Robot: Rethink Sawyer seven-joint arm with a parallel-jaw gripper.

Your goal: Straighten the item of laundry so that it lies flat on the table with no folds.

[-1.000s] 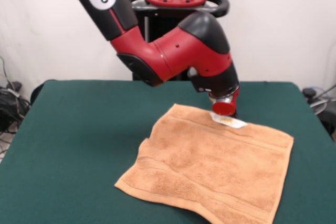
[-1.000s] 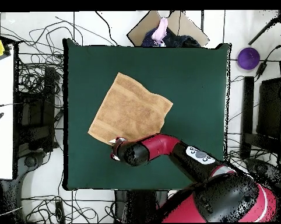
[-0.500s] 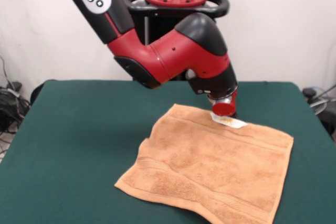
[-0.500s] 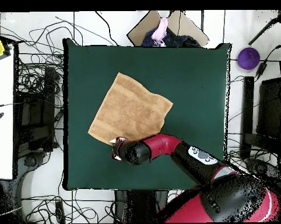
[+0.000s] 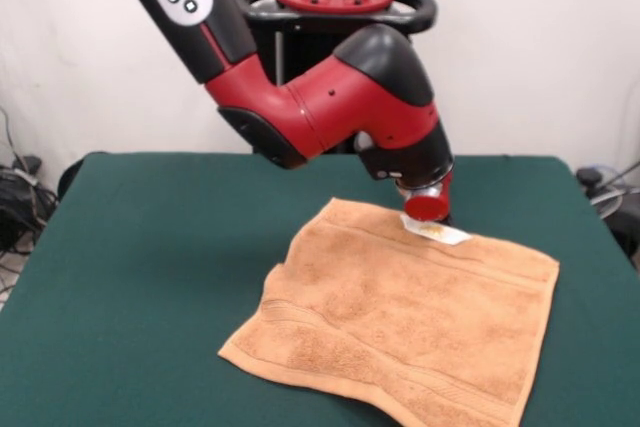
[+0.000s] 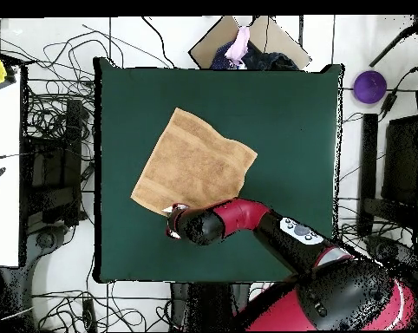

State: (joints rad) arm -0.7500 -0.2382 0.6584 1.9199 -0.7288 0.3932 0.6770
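The item of laundry, a peach-orange towel (image 5: 400,322), lies spread on the dark green table (image 5: 150,247), right of centre in the front view. Its left edge shows a small tuck. A woven band runs along its near edge, and a white tag (image 5: 436,232) lies at its far edge. My gripper (image 5: 430,209) hangs at that far edge, directly over the tag, with its red tip close to the cloth. In the overhead view the towel (image 6: 195,160) sits left of the table's (image 6: 290,113) middle, and the gripper (image 6: 172,222) is at the towel's lower edge.
The bent red arm (image 6: 238,217) reaches across the table's lower part in the overhead view. Off the table are a cardboard box with clothes (image 6: 247,45), a purple round object (image 6: 369,87), a white surface (image 6: 3,156) and tangled cables (image 6: 52,130).
The arm's upper link and elbow have shifted slightly. The gripper stays over the tag and the towel has not moved.
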